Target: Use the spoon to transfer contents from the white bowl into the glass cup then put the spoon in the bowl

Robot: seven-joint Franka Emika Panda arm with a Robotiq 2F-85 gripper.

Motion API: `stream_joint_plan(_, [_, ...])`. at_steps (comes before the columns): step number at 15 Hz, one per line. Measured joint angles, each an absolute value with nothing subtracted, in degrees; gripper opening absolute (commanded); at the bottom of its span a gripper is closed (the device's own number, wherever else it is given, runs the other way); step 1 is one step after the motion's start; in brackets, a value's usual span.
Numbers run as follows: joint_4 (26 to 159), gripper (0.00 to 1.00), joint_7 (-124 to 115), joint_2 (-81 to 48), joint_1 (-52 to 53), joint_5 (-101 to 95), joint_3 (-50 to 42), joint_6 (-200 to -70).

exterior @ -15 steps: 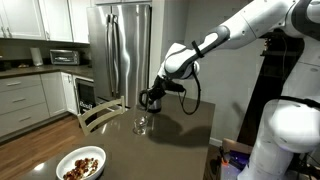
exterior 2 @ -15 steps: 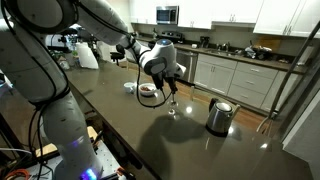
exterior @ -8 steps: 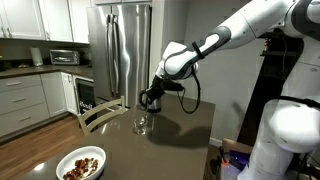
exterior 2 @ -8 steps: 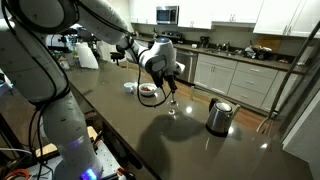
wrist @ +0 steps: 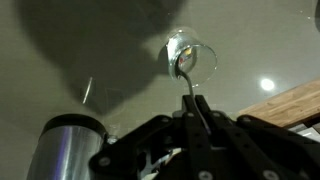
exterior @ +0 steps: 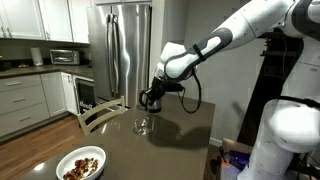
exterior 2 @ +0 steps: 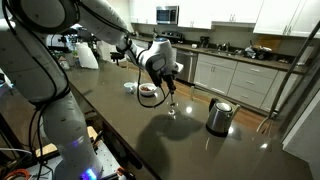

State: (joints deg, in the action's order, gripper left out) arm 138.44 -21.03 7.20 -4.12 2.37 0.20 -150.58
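My gripper (wrist: 193,108) is shut on the spoon's (wrist: 186,78) thin handle and hangs just above the glass cup (wrist: 191,58). The spoon's silvery bowl end is over or inside the cup's mouth. In both exterior views the gripper (exterior: 149,99) (exterior 2: 171,90) sits right above the small clear cup (exterior: 142,124) (exterior 2: 172,108) on the dark table. The white bowl (exterior: 81,164) holding brown lumpy contents (exterior: 82,166) stands near the table's front corner in an exterior view, and behind the arm in another (exterior 2: 148,91). Whether the spoon carries any pieces cannot be seen.
A steel kettle (exterior 2: 219,116) with a black handle stands on the table close to the cup and shows in the wrist view (wrist: 68,145). A wooden chair back (exterior: 102,113) is at the table's edge. Kitchen counters and a steel fridge (exterior: 122,55) stand behind.
Almost nothing has changed. The arm holds nearly still over the glass cup with the spoon in its jaws.
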Motion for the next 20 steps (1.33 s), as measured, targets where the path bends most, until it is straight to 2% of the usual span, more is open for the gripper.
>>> stream_joint_plan(8, [137.4, 0.02, -23.6, 7.0, -4.1, -0.8, 1.6, -148.7])
stream_joint_plan(15, [135.7, 0.02, -19.6, 5.9, -1.2, 8.9, 1.5, -148.7])
stream_joint_plan(20, [135.5, 0.02, -19.9, 5.6, -1.4, 7.1, 1.0, -148.7])
